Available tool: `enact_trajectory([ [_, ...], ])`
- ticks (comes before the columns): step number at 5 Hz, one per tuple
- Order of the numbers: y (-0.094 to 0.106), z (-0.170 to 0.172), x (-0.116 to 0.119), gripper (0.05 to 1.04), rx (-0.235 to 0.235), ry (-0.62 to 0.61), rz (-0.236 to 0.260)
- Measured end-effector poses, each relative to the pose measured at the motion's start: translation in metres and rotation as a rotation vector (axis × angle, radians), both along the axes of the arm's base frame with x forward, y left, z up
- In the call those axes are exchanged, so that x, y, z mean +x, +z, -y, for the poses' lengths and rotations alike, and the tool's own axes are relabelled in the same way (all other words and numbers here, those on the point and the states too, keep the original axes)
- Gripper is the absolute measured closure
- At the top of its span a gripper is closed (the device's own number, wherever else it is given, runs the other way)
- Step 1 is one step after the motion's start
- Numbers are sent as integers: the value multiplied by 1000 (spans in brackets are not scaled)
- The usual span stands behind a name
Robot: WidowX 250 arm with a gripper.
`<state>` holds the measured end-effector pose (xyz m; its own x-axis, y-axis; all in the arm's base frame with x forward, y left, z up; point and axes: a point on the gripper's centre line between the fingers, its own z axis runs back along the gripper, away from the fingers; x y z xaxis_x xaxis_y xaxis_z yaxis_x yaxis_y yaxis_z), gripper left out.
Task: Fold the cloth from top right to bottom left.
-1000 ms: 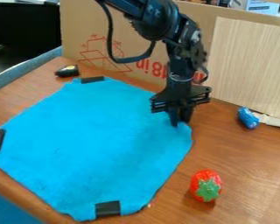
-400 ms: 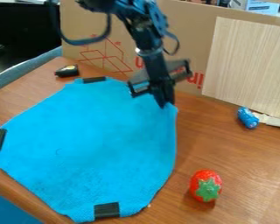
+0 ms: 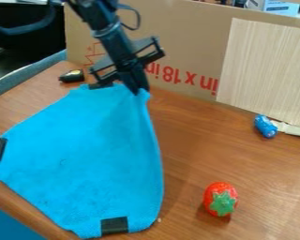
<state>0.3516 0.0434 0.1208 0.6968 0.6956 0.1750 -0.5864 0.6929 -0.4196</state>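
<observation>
Pinched at one corner by the black gripper (image 3: 140, 90) in the upper middle of the frame, the blue cloth (image 3: 90, 150) spreads down to the lower left. Black strips mark its edges; a toy strawberry (image 3: 221, 199) sits lower right, cardboard (image 3: 183, 47) behind.

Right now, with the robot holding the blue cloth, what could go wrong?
The gripper seems to pinch the cloth only at a corner, so that corner could slip out. Black tape lies on the cloth's edges, one strip right beside the gripper; a pull might peel it, or the gripper might snag it. The bottom strip could also hold the cloth back and leave the fold crooked.
</observation>
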Motion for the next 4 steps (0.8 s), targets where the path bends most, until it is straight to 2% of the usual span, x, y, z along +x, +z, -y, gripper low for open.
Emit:
enact_trajectory([
  [1, -5, -38, -20, 1020, 31, 20, -27],
  [2, -16, -52, -34, 1020, 84, 3, -78],
  [3, -24, -71, -49, 1020, 116, 21, -115],
  [4, -20, -85, -61, 1020, 144, 21, -131],
])
